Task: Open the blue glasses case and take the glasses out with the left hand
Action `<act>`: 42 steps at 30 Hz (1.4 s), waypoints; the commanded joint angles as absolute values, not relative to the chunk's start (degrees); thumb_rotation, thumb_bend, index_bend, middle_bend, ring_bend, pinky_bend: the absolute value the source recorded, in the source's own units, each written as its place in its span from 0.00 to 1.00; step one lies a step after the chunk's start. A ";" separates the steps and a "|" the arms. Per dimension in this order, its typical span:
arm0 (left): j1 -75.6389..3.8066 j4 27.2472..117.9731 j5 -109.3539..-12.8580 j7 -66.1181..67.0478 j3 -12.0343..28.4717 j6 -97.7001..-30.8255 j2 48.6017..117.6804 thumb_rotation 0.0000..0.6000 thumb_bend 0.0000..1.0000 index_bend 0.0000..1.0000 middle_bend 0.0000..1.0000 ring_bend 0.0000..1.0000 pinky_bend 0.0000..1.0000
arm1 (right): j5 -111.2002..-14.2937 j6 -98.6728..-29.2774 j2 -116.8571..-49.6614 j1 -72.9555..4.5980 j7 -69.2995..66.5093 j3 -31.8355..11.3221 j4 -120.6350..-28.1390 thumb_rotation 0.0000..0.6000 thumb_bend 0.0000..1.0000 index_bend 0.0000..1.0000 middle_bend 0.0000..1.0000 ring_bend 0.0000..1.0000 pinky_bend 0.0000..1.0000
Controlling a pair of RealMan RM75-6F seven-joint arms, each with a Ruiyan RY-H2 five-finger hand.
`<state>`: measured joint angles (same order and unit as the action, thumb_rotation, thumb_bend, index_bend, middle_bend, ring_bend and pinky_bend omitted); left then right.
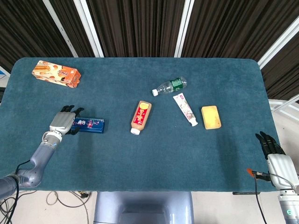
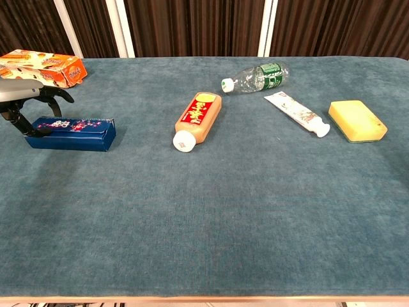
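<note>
The blue glasses case lies closed and flat at the table's left side, its long side running left to right. My left hand sits at the case's left end, with the fingers curled over that end and gripping it. The chest view shows the same hand arched over the left end of the case, dark fingertips down on both sides of it. The glasses are not visible. My right hand hangs off the table's front right corner, fingers straight and apart, holding nothing.
An orange cracker box lies at the far left behind the case. Mid-table are a red sauce bottle, a clear water bottle, a toothpaste tube and a yellow sponge.
</note>
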<state>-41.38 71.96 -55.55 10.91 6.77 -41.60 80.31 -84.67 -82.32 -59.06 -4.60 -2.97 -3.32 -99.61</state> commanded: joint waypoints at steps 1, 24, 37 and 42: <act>-41.49 71.52 -55.30 11.04 6.87 -41.72 80.72 1.00 0.48 0.12 0.30 0.00 0.02 | -84.65 -82.31 -59.06 -4.60 -2.96 -3.32 -99.63 1.00 0.16 0.00 0.00 0.00 0.19; -43.09 66.09 -54.90 13.80 7.81 -42.84 84.61 1.00 0.46 0.11 0.21 0.00 0.02 | -84.33 -82.29 -59.11 -4.54 -3.01 -3.43 -99.79 1.00 0.16 0.00 0.00 0.00 0.19; -44.84 59.60 -53.80 13.83 11.13 -44.48 88.88 1.00 0.43 0.11 0.21 0.00 0.02 | -84.28 -82.28 -59.06 -4.50 -3.09 -3.43 -99.83 1.00 0.16 0.00 0.00 0.00 0.19; -44.02 62.16 -53.63 13.81 11.41 -45.47 87.40 1.00 0.41 0.11 0.21 0.00 0.02 | -84.26 -82.31 -58.95 -4.44 -3.27 -3.42 -99.89 1.00 0.16 0.00 0.00 0.00 0.19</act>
